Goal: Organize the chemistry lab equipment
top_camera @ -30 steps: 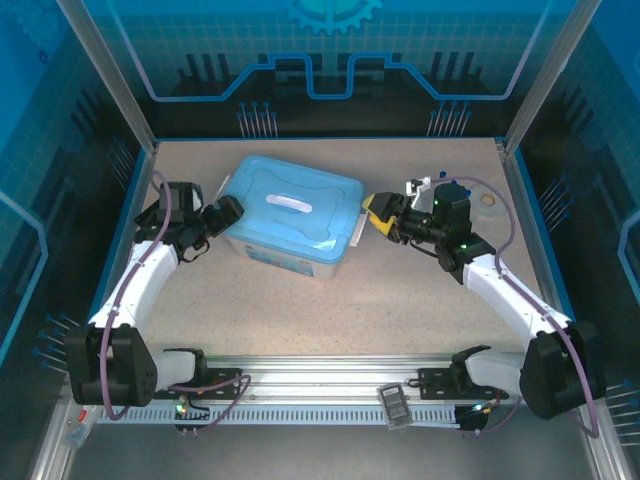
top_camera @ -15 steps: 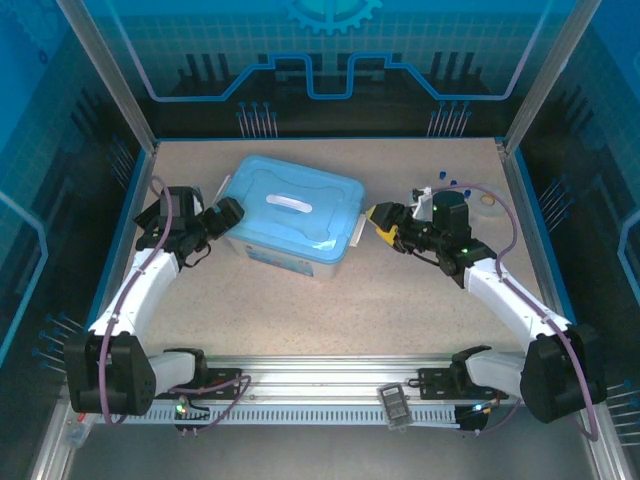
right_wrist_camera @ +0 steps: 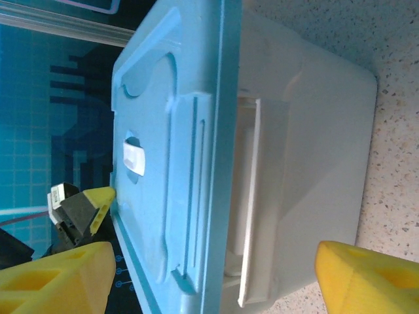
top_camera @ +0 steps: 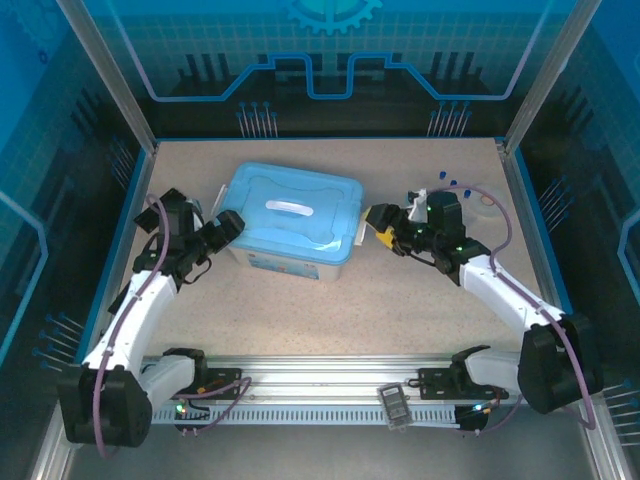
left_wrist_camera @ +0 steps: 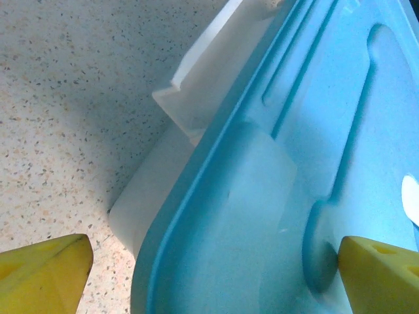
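- Speckled beige counter (top_camera: 300, 320) inside a blue-walled booth, with an aluminium rail along the near edge.
- On the left, arm elbow lower and nearer the rail than a second ago, wrist swung out further left.
- At the box's left end, left gripper (top_camera: 232, 222) spread wide and holding nothing. In the wrist view, one yellow pad (left_wrist_camera: 42, 275) over bare counter and the other over the lid; contact with the lid too close to call.
- Mid-counter, a white box (top_camera: 310, 232) with a light-blue lid, closed, sitting slightly nearer the arms than a second ago.
- At the box's right end, white latch (right_wrist_camera: 252, 196) swung open, sticking out from the wall.
- Just right of that latch, right gripper (top_camera: 378, 221) slightly lower than where it sat a second ago. Jaws well apart, framing the latch end of the box in the wrist view, clamped on nothing and not touching it.
- Far right, beyond the right wrist, blue-capped tubes (top_camera: 452, 183) on the counter near the back corner, outside the box; only the caps clear enough to make out.
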### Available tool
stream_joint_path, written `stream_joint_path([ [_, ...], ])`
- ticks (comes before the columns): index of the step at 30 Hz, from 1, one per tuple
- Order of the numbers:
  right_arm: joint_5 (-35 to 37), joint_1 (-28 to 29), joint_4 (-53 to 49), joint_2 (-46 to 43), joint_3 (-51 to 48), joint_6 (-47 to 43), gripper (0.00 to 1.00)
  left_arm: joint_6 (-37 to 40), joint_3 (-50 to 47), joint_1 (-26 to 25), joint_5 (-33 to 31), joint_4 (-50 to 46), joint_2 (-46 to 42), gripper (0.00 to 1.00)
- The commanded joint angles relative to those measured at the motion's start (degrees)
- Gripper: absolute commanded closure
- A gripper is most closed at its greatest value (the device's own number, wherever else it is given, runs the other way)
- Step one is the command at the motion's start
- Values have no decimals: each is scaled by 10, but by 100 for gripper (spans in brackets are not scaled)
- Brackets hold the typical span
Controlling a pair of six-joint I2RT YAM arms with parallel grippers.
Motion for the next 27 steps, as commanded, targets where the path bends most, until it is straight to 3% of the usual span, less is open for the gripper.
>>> stream_joint_path([
  [1, 4, 8, 4, 9, -4, -10, 19, -9, -24, -9, -1, -65, -22, 4],
  [20, -20, 32, 75, 94, 30, -4, 20, -44, -66, -33, 20, -98, -106, 4],
  [27, -22, 50, 88, 123, 59, -6, 26, -47, -64, -42, 17, -116, -126, 4],
])
